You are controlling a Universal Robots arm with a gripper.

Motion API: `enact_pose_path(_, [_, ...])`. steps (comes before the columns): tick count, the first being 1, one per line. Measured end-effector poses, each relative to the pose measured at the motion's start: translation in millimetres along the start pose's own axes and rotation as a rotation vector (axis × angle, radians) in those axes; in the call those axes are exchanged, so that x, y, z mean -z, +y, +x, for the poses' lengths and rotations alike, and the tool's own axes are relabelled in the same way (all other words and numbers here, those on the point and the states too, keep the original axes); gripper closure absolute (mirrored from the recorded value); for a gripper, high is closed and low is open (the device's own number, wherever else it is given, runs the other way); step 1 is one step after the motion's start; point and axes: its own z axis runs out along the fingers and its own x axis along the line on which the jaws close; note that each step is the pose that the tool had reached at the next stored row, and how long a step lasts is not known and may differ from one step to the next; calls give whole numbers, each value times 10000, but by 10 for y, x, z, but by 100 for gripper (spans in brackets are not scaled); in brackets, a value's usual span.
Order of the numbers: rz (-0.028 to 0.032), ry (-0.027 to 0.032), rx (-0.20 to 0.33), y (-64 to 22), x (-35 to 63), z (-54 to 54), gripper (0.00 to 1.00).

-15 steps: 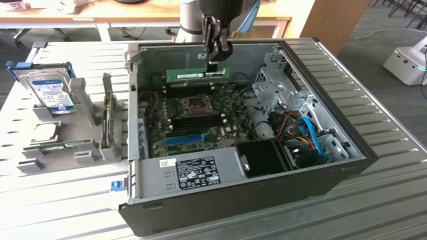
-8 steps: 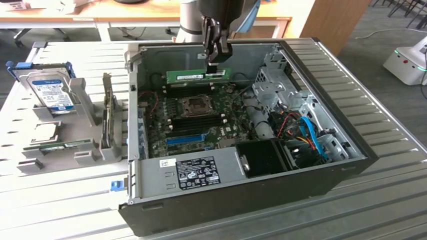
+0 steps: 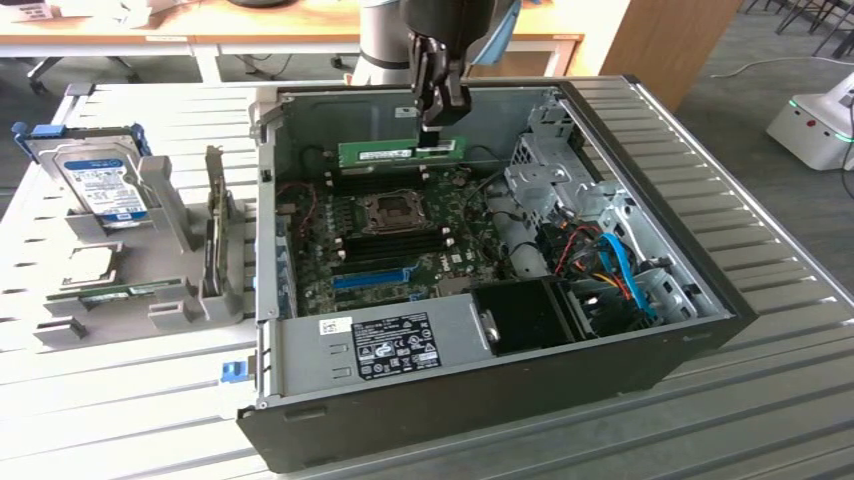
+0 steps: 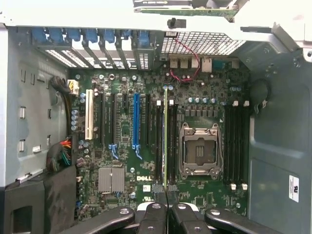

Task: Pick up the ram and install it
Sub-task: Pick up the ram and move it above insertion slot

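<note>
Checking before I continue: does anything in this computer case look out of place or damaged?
Nothing looks damaged. The ram, clamped in the gripper, hangs above the motherboard, not seated in any slot.

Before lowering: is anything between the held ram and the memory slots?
Nothing visible. The gripper holds the ram over bare black slots beside the CPU socket.

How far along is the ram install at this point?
Done: the ram is picked up. In hand: the gripper, shut on it, holds it above the memory slots beside the CPU socket. Left: it looks not yet seated.
</note>
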Motion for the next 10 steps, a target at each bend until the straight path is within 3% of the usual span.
enact_pose_path(10, [1,-1,0,-79,-2,3,88])
